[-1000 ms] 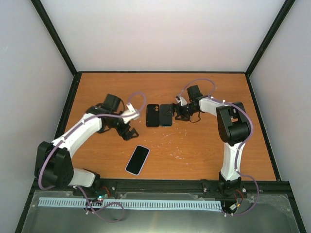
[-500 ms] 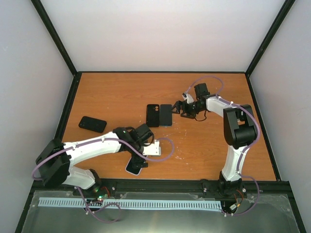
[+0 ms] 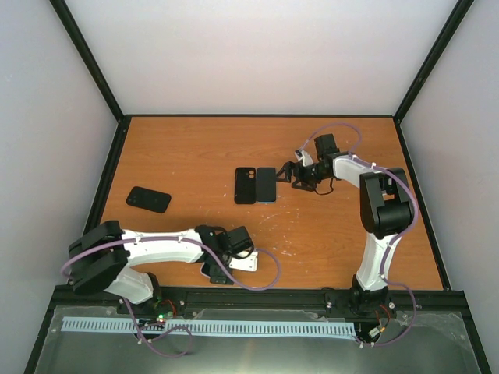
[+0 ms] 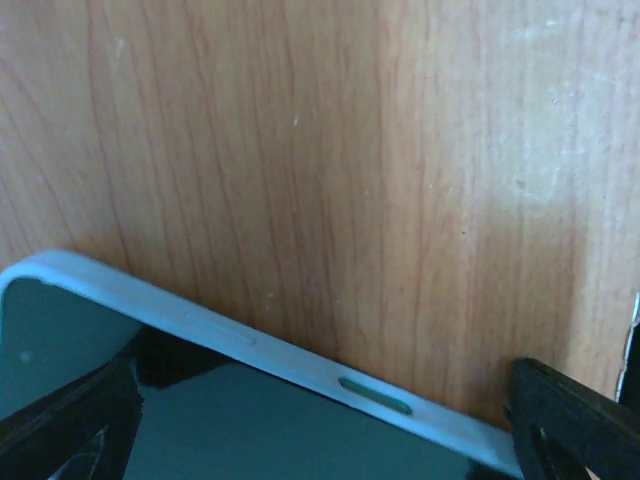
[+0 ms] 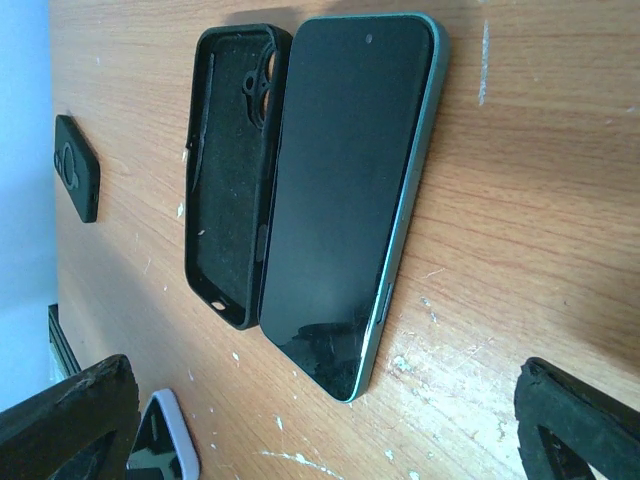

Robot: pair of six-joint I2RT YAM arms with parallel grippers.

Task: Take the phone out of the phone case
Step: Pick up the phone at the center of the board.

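Phone (image 3: 267,185) beside empty case (image 3: 246,185), just left of right pincer (image 3: 288,174)

- From the top view, bright, even light falls from above on the table (image 3: 195,148); the shadows on it are short and soft.
- The pale walls (image 3: 257,54) around the table look slightly washed out.
- In the left wrist view, very close to the table, the wood is soft, with a pale glare patch.
- In the right wrist view, the dark phone (image 5: 340,200) on the table is sharp, while the fingertips (image 5: 70,420) are blurred.
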